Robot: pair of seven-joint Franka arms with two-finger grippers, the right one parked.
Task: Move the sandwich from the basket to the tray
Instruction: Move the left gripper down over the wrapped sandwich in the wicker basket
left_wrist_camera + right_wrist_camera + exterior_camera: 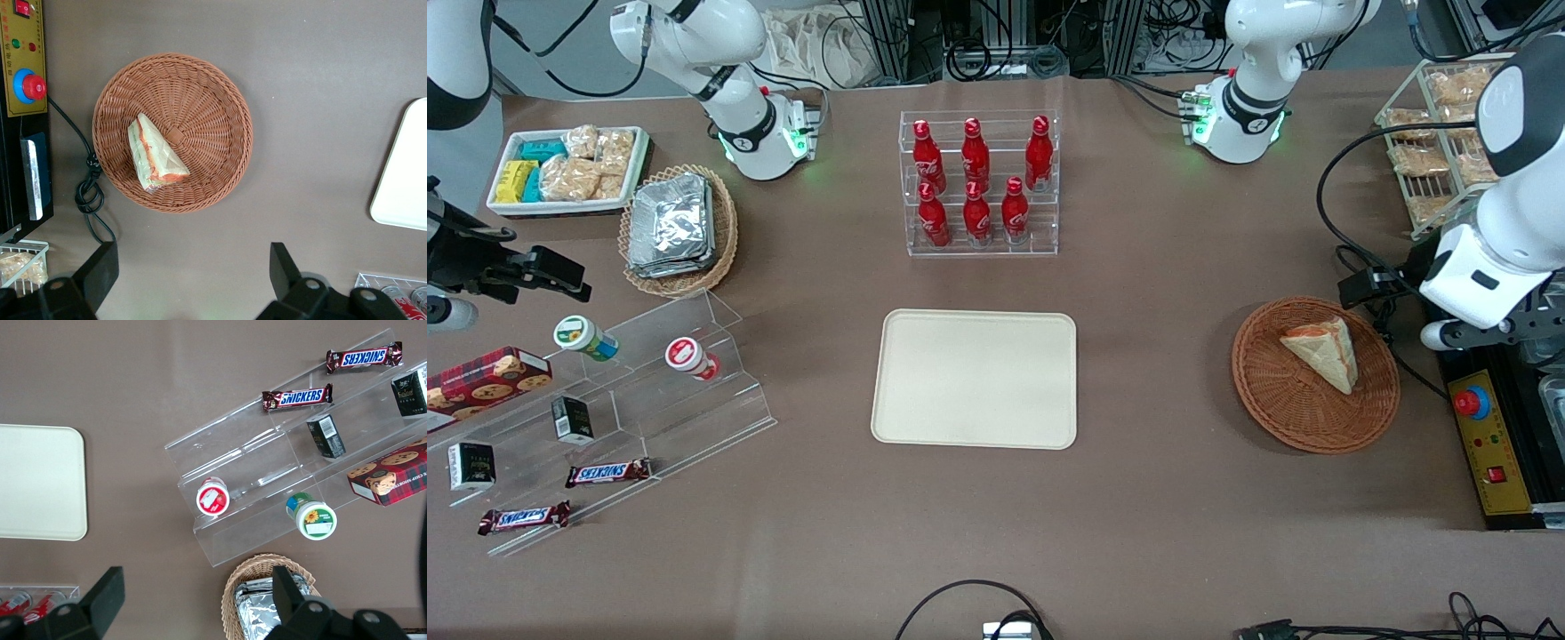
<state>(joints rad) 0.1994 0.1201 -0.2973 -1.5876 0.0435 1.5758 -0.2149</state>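
Sandwich (1323, 352): lies in the basket (1294, 409), on the part of the basket farther from the front camera and toward the working arm's end of the surface; it sits off the basket's centre, close to the rim.
Basket: round reddish-brown wicker, standing on the brown surface (1156, 498) toward the working arm's end, well apart from the tray (975, 378).
Tool (193, 270): released, its two dark fingers (100, 270) spread wide with nothing between them; it hangs high above the surface, looking down on the basket.
Sandwich relative to tool: below the tool and apart from it, no contact; the wrist view shows the whole basket rim and sandwich (155, 154) clear of both fingers.
Sandwich shape and direction: a triangular wedge lying flat on a bread face; in the front view its narrow tip points toward the front camera, and the broad end with the reddish filling edge lies farther from the camera.
Long axis: runs from that broad end to the tip, slanted slightly rather than square to the surface's edges.
Tray: cream-beige, rectangular, lying flat at the middle of the surface, nearer the front camera than the rack of red bottles (978, 182).
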